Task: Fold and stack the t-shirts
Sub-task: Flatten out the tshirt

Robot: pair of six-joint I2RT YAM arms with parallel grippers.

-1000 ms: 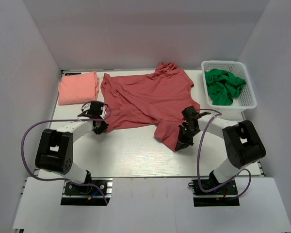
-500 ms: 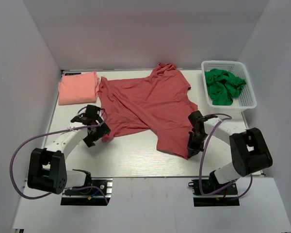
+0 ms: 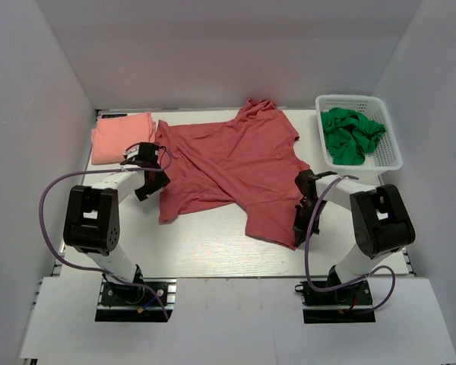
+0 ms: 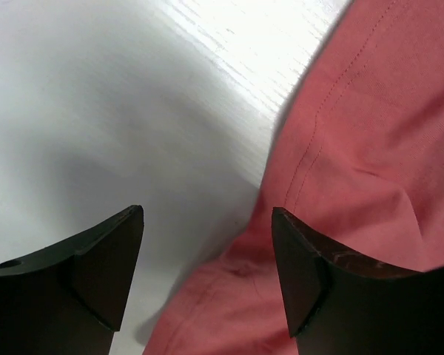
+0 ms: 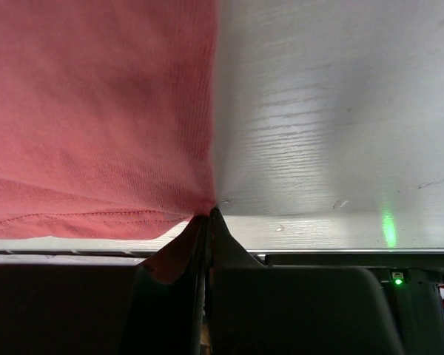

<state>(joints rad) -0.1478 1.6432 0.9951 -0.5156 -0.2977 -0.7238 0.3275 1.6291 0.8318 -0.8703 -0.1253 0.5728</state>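
Note:
The brick-red t-shirt [image 3: 228,163] lies spread across the middle of the table, wrinkled along its left side. The salmon-pink t-shirt [image 3: 121,138] sits folded at the back left. My left gripper [image 3: 153,185] is open over the red shirt's left edge. In the left wrist view the red cloth [image 4: 370,148] lies loose under the gripper [image 4: 207,274], with only the right fingertip over it. My right gripper [image 3: 299,232] is shut on the shirt's near right corner. The right wrist view shows the red hem [image 5: 96,214] pinched between the closed gripper [image 5: 209,220].
A white basket [image 3: 391,157] with a crumpled green cloth [image 3: 349,135] stands at the back right. White walls close in the table on three sides. The table's near edge [image 5: 318,254] runs just beyond the right gripper.
The left gripper opened, let go of the red shirt's left edge and drew back toward the pink shirt. The right gripper shut on the near right corner and pulled it flat toward the near edge.

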